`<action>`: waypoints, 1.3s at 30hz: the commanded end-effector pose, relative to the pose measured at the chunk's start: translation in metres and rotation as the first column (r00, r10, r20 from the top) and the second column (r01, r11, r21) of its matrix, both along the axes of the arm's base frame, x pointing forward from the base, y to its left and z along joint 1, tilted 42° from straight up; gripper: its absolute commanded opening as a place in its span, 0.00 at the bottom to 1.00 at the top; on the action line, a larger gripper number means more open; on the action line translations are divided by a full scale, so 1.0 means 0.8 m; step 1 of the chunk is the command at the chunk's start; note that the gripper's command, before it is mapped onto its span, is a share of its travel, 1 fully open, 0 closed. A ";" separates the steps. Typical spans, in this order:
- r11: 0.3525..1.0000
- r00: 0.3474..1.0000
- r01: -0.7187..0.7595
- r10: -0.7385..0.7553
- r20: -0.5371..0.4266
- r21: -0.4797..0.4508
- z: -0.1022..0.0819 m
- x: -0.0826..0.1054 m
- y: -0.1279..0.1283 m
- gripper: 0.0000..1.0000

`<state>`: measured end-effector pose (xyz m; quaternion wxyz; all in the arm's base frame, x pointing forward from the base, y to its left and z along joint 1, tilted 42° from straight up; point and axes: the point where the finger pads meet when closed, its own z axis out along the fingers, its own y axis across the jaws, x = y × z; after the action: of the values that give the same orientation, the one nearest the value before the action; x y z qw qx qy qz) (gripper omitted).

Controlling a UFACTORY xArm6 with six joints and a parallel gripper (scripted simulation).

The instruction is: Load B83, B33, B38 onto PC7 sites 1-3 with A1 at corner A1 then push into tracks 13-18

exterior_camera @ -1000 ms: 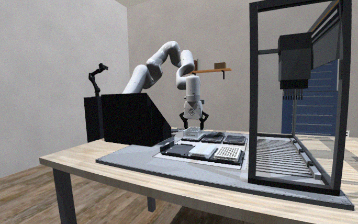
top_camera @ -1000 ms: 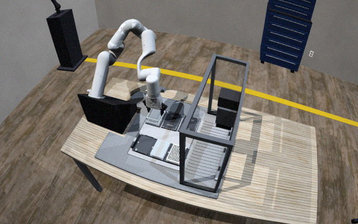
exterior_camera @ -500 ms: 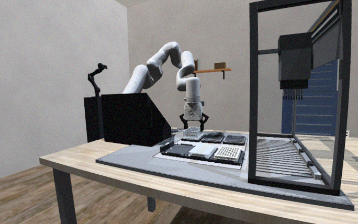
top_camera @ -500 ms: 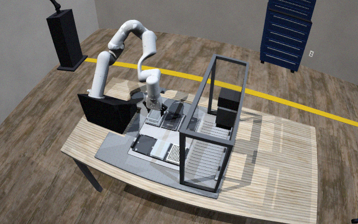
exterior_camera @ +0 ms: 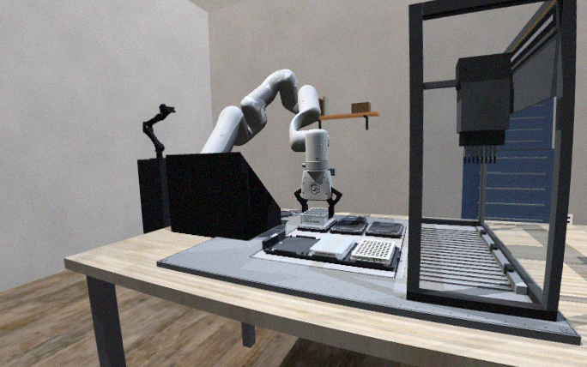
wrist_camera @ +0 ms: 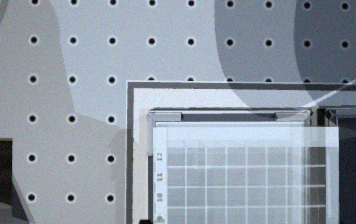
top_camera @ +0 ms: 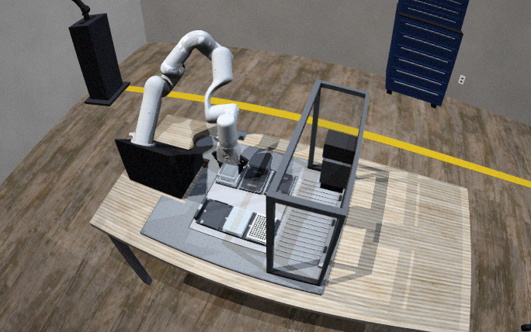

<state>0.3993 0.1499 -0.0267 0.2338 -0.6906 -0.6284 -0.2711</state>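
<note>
Gripper (exterior_camera: 315, 207) wide open, holding nothing, fingers straddling deep-well block B83 (exterior_camera: 314, 217) in nest S1 (top_camera: 229, 174); carrier PC7 (exterior_camera: 288, 245) on apron with site 1 bare, two plates aboard.

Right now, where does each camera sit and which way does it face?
Top: high above the table's corner, looking down on the arm, nests, carrier PC7 and instrument frame.
Exterior: at table height, facing the apron side-on; shows the arm and open gripper over the deep-well block B83.
Wrist: on the gripper, looking straight down at B83 in its nest; no fingers show.
Shared: all three see B83.
</note>
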 end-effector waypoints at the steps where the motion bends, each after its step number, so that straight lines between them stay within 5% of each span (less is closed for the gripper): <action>1: 1.000 1.000 0.002 -0.002 0.003 -0.001 0.000 0.002 0.000 1.00; 16: 1.000 1.000 0.002 -0.002 0.003 -0.001 0.000 0.002 0.000 1.00; 17: 1.000 1.000 0.002 -0.002 0.003 -0.001 0.000 0.001 0.000 0.00; 39: 1.000 1.000 0.002 -0.002 0.002 -0.001 0.000 0.001 0.000 0.00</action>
<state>0.3994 0.1503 -0.0272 0.2337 -0.6907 -0.6284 -0.2711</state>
